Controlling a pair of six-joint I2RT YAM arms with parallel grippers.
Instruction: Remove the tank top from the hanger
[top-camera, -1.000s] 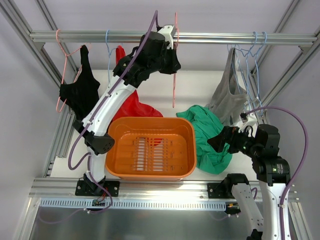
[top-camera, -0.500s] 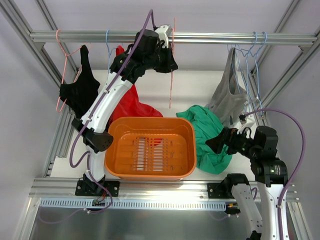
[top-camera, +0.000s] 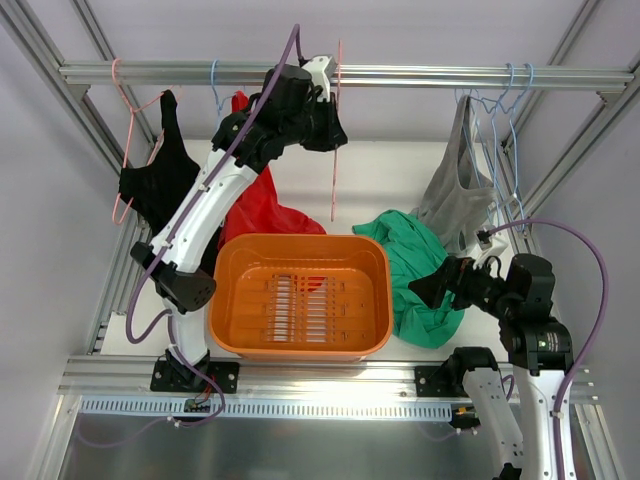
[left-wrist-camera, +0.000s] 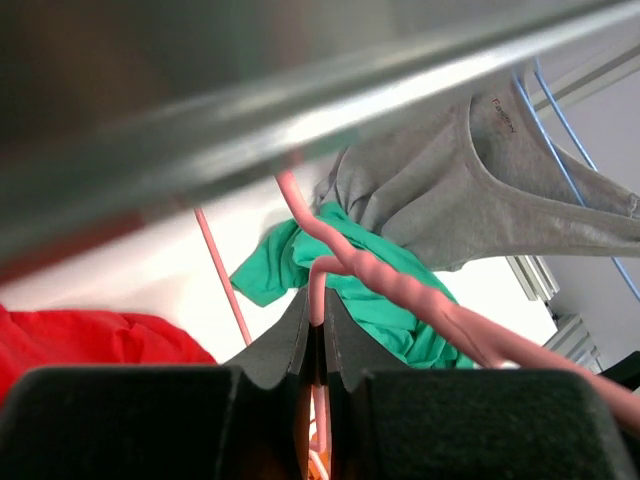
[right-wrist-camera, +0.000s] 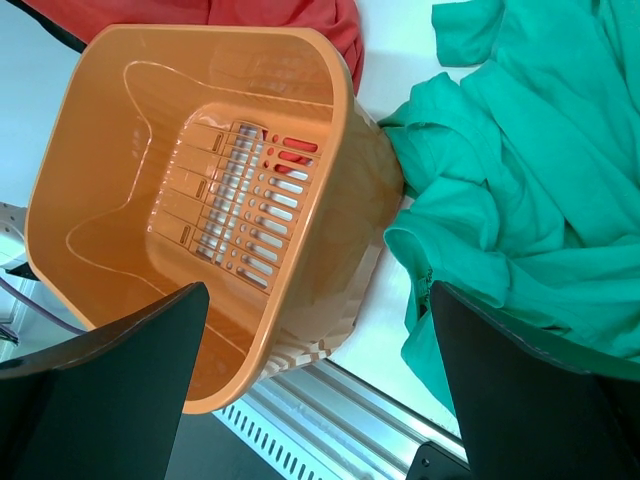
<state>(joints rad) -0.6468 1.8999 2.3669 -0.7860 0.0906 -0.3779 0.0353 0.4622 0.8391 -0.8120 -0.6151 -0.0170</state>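
Note:
The teal-green tank top (top-camera: 418, 272) lies crumpled on the table right of the orange basket; it also shows in the right wrist view (right-wrist-camera: 520, 190) and the left wrist view (left-wrist-camera: 390, 305). The bare salmon-pink hanger (top-camera: 337, 140) hangs by the rail, held high by my left gripper (top-camera: 330, 105). In the left wrist view the left gripper (left-wrist-camera: 318, 325) is shut on the hanger's wire (left-wrist-camera: 400, 290). My right gripper (top-camera: 428, 290) is open and empty, well above the tank top's near edge; its fingers (right-wrist-camera: 110, 370) frame the basket and the cloth.
An orange basket (top-camera: 230, 300) stands at the table's middle, also in the right wrist view (right-wrist-camera: 340, 150). A red top (top-camera: 270, 215) hangs behind it. A black top (top-camera: 155, 185) hangs on a pink hanger at the left. A grey top (top-camera: 455, 190) hangs on light-blue hangers at the right, under the metal rail (top-camera: 450, 76).
My left gripper has carried the pink hanger to the left along the rail. My right gripper has stayed nearly still, over the tank top's edge.

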